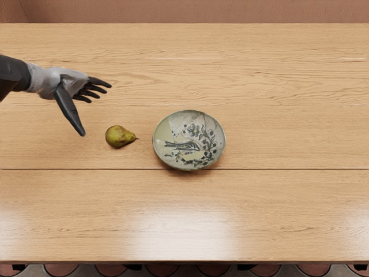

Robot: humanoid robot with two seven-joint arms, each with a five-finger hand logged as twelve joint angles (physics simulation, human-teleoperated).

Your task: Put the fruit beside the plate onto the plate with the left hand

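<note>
A small green-yellow pear (119,136) lies on its side on the wooden table, just left of a round ceramic plate (167,128) painted with a dark bird-and-branch pattern. My left hand (86,104) comes in from the left edge and hovers up and to the left of the pear, apart from it. Its dark fingers are spread, the thumb pointing down toward the table, and it holds nothing. The right arm does not show.
The wooden table (259,208) spans the whole view, with its front edge near the bottom and a wall along the top. Nothing else stands on it.
</note>
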